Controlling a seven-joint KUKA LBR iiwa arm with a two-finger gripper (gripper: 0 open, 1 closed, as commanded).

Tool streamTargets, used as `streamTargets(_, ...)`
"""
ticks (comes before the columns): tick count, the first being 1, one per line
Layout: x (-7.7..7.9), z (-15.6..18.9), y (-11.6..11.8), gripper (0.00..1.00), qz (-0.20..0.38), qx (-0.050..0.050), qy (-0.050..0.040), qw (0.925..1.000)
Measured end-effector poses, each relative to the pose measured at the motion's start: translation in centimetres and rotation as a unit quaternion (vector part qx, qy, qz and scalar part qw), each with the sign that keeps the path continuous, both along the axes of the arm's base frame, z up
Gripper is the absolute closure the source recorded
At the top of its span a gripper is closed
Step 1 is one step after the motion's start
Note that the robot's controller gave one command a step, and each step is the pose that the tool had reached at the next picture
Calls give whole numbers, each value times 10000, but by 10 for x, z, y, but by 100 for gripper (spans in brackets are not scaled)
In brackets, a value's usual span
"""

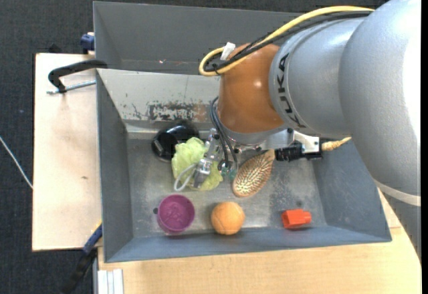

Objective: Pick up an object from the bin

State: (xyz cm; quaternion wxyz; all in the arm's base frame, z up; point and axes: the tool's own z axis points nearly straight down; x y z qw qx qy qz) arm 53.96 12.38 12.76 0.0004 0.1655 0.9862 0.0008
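grey metal bin (115, 172) with the gripper (208, 167) low on a crumpled yellow-green cloth (187, 154) at its middle, beside a hairbrush (255, 176); the claw's opening cannot be told, and nothing looks lifted yet.

The silver arm (381, 72) is bearing black KUKA lettering (283, 85). A yellow cable (328, 12) is looping over its orange wrist cover (244, 95).

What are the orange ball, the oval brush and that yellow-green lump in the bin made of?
Orange ball: matt and evenly coloured, probably foam or soft plastic.
Oval brush: tan body that looks like wood, dotted with pale bristle tips.
Yellow-green lump: crumpled and folded, so likely cloth or thin soft plastic; the look leaves open which.
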Motion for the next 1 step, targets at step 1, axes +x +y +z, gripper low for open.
streamTargets(1, 0, 10, 0, 100, 3, 0, -1, 10000)
